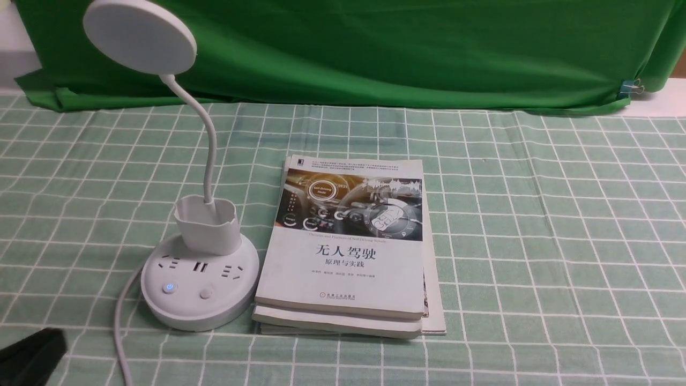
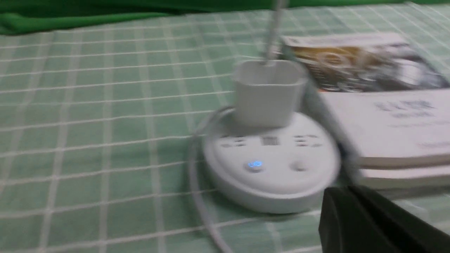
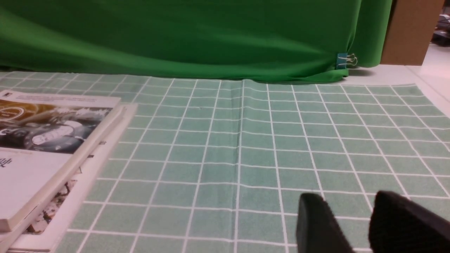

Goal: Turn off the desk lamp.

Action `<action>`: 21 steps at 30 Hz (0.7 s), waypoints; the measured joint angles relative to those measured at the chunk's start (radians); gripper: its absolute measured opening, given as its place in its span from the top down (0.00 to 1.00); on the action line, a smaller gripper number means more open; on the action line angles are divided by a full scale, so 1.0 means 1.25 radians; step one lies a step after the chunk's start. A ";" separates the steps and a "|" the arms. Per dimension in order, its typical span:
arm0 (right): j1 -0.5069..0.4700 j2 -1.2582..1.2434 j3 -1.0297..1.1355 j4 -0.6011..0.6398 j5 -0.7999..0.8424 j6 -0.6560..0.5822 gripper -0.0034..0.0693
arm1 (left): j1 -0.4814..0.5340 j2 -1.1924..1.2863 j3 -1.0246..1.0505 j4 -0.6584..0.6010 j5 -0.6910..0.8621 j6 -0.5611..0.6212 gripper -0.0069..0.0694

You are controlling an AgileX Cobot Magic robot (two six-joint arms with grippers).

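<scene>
The white desk lamp stands at the left of the table, with its disc head up on a bent gooseneck, a cup holder and a round base with sockets. One button glows blue; a plain button sits beside it. The base also shows blurred in the left wrist view. My left gripper is at the bottom left corner, short of the base; in its wrist view the black fingers lie together, shut and empty. My right gripper is open above the cloth.
Stacked books lie right beside the lamp base. The lamp's white cord runs toward the front edge. A green-and-white checked cloth covers the table, with a green backdrop behind it.
</scene>
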 joint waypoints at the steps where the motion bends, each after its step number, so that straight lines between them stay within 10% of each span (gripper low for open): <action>1: 0.000 0.000 0.000 0.000 0.000 0.000 0.62 | 0.049 -0.037 0.037 -0.012 -0.010 0.000 0.90; 7: 0.000 0.000 0.000 0.000 0.000 0.000 0.62 | 0.170 -0.137 0.116 -0.064 0.002 0.000 0.90; 21: 0.000 0.000 0.000 0.000 0.000 0.000 0.62 | 0.175 -0.149 0.118 -0.086 -0.025 -0.014 0.90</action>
